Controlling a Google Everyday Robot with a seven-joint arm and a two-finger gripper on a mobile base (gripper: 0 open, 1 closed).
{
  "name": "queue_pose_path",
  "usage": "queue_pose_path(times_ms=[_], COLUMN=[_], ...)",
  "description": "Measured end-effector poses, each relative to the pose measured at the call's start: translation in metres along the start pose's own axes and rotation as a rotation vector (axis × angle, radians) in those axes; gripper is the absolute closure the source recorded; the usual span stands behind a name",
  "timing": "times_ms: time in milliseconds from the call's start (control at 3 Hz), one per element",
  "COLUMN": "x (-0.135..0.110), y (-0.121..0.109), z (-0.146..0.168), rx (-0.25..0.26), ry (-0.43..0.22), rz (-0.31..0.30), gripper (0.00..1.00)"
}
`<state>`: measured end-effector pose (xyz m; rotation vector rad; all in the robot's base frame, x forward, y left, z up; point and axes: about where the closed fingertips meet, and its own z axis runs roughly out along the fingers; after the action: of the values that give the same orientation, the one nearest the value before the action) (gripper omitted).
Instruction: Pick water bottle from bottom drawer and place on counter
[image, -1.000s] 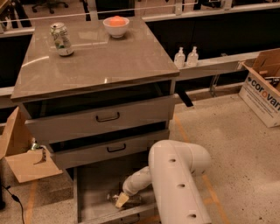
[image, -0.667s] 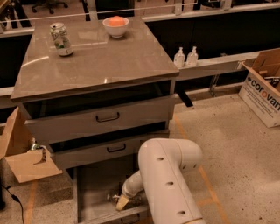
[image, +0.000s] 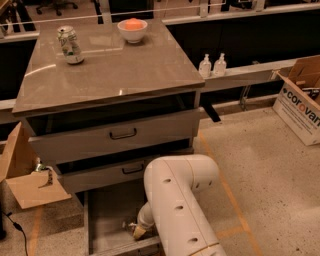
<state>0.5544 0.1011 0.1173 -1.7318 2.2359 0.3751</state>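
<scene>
The bottom drawer (image: 106, 212) is pulled open, showing its plain grey inside. My white arm (image: 177, 200) bends down into it from the right. The gripper (image: 134, 231) sits low inside the drawer near the front wall, at the end of a white wrist piece. The water bottle does not show plainly; my arm and gripper cover that part of the drawer. The counter (image: 125, 75) is the glossy grey-brown top of the cabinet, above the two shallower drawers, both slightly open.
A green-white soda can (image: 69, 45) and a white bowl (image: 132, 30) holding something orange stand at the counter's back. Two pump bottles (image: 212, 65) stand on the pale ledge at right. Cardboard boxes sit on the floor at far right (image: 300, 100) and at left (image: 27, 177).
My arm's elbow has swung left and nearer the cabinet, covering more of the drawer. The gripper stays low in the bottom drawer at about the same place.
</scene>
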Motion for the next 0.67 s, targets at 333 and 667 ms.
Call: queue_pose_path(times_ms=[333, 667], x=[0.001, 0.007], y=[0.003, 0.002], z=[0.0, -0.012], rx=[-0.003, 0.006], ry=[0.012, -0.003], rz=[-0.021, 0.014], gripper=[0.53, 0.77])
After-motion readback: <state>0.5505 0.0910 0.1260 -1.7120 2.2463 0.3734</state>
